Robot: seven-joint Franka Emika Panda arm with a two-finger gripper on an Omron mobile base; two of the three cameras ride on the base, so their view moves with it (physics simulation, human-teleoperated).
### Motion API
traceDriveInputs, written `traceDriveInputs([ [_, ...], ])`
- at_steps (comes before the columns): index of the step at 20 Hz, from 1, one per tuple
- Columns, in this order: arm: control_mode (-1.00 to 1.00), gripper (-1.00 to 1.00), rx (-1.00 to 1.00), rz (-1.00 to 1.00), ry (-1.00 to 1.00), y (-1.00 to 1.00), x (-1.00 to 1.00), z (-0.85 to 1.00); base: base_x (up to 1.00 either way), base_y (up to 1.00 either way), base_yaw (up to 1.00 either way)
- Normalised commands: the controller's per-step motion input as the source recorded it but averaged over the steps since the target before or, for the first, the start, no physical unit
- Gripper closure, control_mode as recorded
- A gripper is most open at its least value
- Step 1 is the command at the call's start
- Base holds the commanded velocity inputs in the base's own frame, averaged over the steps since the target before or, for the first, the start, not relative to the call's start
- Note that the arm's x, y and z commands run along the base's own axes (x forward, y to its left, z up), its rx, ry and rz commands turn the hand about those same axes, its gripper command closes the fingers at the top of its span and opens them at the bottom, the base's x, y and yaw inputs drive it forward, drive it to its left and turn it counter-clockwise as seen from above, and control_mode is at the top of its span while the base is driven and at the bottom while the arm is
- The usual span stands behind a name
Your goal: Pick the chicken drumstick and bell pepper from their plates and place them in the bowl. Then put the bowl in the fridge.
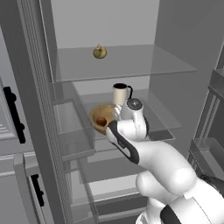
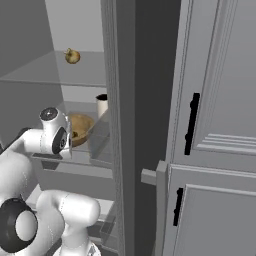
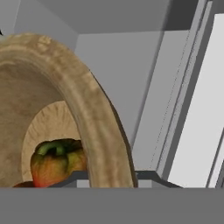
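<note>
The two-finger gripper (image 3: 111, 179) is clenched on the rim of the wide tan wooden bowl (image 1: 99, 114), inside the grey fridge (image 1: 170, 65); the red-orange bell pepper (image 3: 56, 162) lies in it. No writing is legible.

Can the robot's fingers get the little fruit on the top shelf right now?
Probably not yet. The fingers are shut on the bowl at the middle shelf, so they are busy. The fruit sits one glass shelf higher, with open space in front of it.

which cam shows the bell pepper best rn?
Hand view: the bell pepper sits close up inside the bowl, green stem clear. Left base view shows it as a small reddish blob in the bowl. Right base view: too small to tell.
</note>
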Motion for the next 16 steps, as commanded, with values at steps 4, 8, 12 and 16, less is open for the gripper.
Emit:
traceDriveInputs([
  [4,-1.00,1.00,0.00,0.00,0.00,0.16,0.44,-0.21,0.00,0.00,0.00],
  [8,-1.00,1.00,0.00,0.00,0.00,0.21,0.39,-0.19,0.00,0.00,0.00],
  [12,-1.00,1.00,0.00,0.00,0.00,0.20,0.37,-0.19,0.00,0.00,0.00],
  [16,-1.00,1.00,0.00,0.00,0.00,0.17,0.30,-0.23,0.00,0.00,0.00],
])
